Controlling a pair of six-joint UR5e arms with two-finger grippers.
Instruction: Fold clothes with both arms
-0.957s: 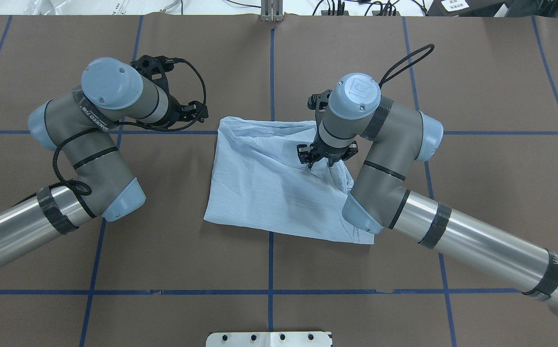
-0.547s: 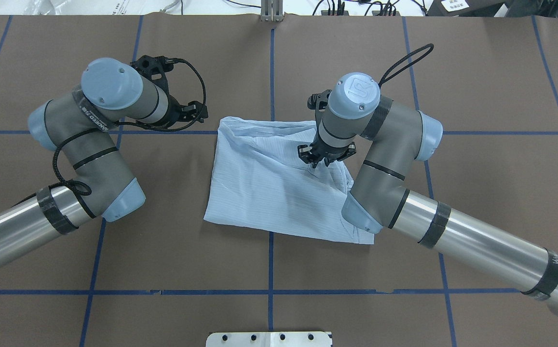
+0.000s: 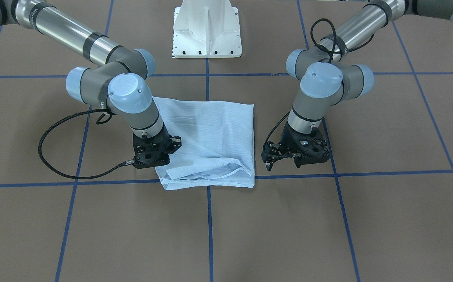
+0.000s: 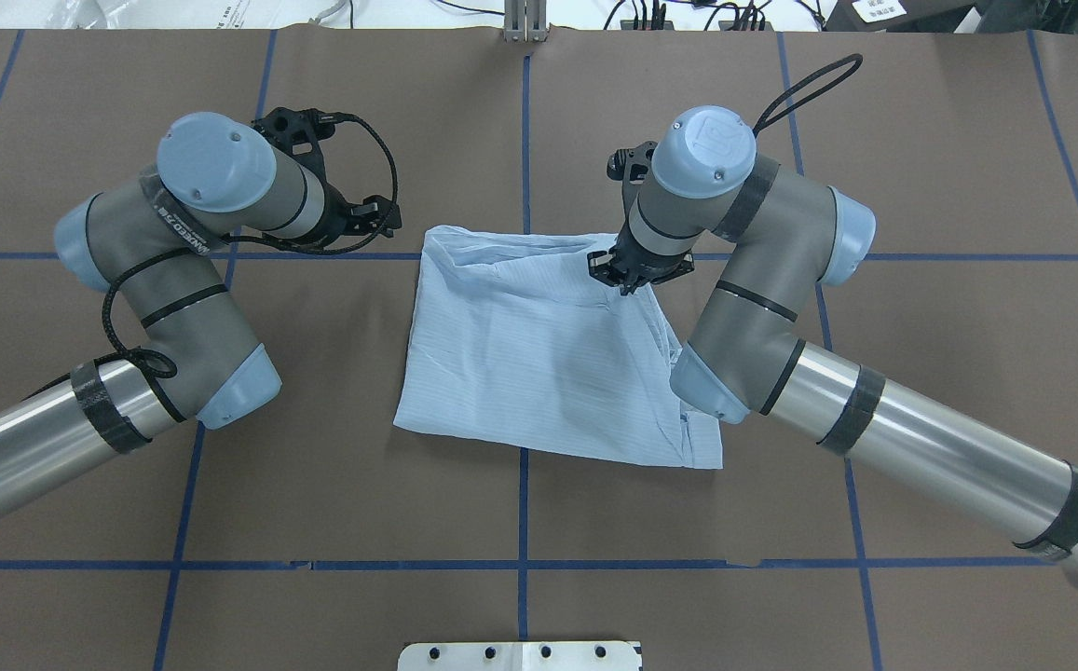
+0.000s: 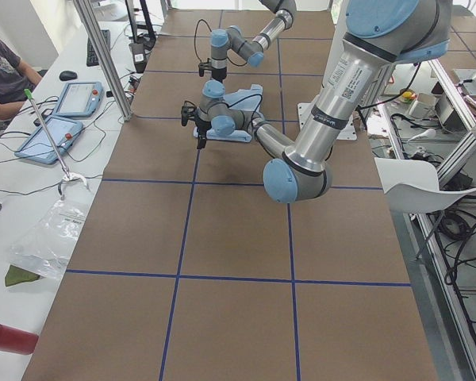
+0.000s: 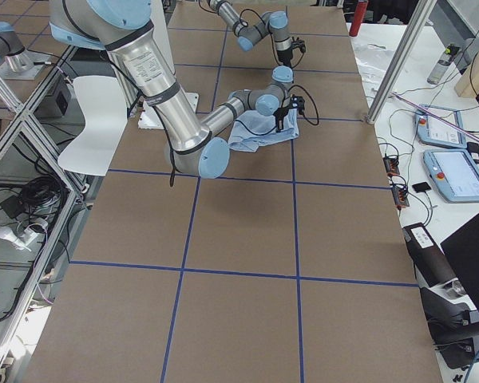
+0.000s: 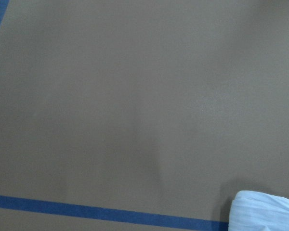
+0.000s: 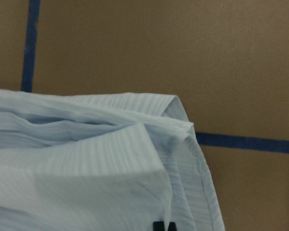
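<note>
While the right gripper (image 4: 630, 273) stands on the far right corner of the shirt (image 4: 529, 354), its fingertips (image 8: 164, 225) are drawn together on a pinch of the pale-blue cloth. The right arm (image 4: 762, 308) bends over the shirt's right edge and hides part of it in the overhead view.

The shirt lies folded into a rough four-sided packet at the middle of the brown table (image 4: 921, 168). It straddles the centre blue tape line (image 4: 523, 522), and its far edge lies close to the cross line. Loose layers are bunched along that far edge, and one ridge of cloth runs from the right gripper toward the near right corner. The near part lies flat and smooth.

The left gripper (image 3: 285, 161) hangs low over bare table just beside the shirt's far left corner, apart from the cloth. Its fingers stand apart and hold nothing. The left wrist view shows table, tape and only the tip of that corner (image 7: 265, 211). The left arm (image 4: 175, 280) is folded back over the left half of the table.

A white base plate (image 3: 206, 31) stands behind the shirt on the robot's side.
</note>
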